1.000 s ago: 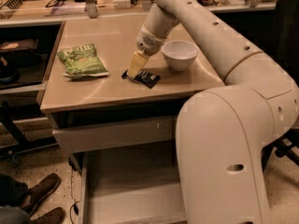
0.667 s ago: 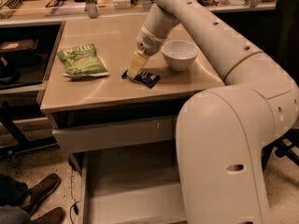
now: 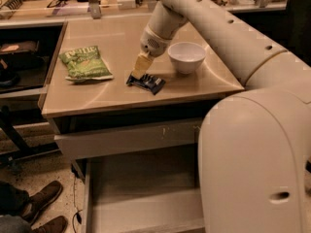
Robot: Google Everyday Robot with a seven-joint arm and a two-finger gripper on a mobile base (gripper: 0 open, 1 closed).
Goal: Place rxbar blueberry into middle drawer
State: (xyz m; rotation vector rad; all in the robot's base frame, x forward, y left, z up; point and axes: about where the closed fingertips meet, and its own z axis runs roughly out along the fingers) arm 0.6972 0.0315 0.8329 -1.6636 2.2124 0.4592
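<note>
The rxbar blueberry (image 3: 148, 83), a small dark navy-blue bar, lies flat on the beige tabletop (image 3: 97, 101) near its middle. My gripper (image 3: 140, 71) points down and touches the bar's left end. The middle drawer (image 3: 141, 198) is pulled out below the table, a grey-beige box with a bare flat bottom. My arm hides its right part.
A green chip bag (image 3: 84, 62) lies left of the bar. A white bowl (image 3: 186, 57) stands right of it. A closed drawer front (image 3: 126, 140) sits just under the tabletop. Shoes (image 3: 41, 200) of a person are on the floor at lower left. Cluttered benches stand behind.
</note>
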